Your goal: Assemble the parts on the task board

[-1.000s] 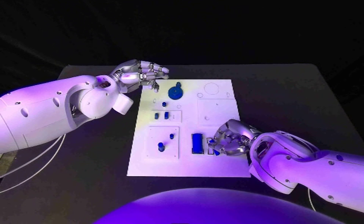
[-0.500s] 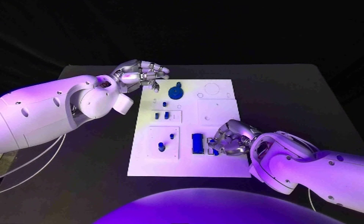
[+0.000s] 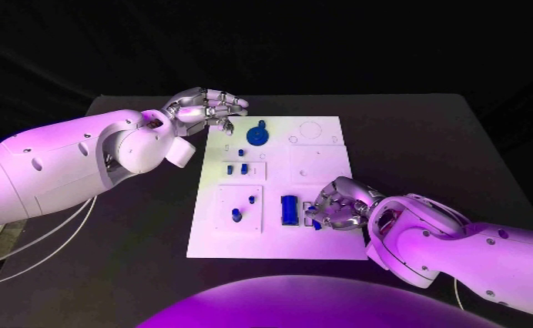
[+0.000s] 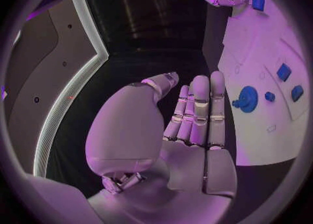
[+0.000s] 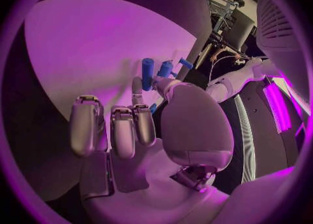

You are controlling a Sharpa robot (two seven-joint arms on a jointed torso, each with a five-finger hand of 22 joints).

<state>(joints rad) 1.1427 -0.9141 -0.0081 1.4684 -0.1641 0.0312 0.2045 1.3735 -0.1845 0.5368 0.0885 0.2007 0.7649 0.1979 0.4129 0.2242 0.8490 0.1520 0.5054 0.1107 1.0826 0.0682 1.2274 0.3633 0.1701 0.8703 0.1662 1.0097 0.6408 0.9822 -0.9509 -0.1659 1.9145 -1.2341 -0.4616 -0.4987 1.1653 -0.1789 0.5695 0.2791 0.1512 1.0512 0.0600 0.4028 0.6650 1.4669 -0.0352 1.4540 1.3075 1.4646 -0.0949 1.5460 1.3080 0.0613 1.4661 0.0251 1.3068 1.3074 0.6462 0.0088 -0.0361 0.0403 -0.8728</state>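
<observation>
On a dark bench [image 3: 422, 135] lies the white task board [image 3: 316, 151], with small blue parts scattered over it. The right robot hand [image 3: 339, 205] crouches at the board's near right corner, fingers curled around a small blue part [image 3: 316, 225] beside a blue bar [image 3: 289, 209]; it seems to be picking or seating it. The left robot hand [image 3: 206, 108] hovers empty, fingers loosely apart, off the far left corner near a round blue part [image 3: 258, 135]. Next likely calls for a firm grip and careful alignment.

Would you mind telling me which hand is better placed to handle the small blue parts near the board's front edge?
The right hand: it sits over the task board beside the blue block. The left hand hovers off the far corner.
</observation>
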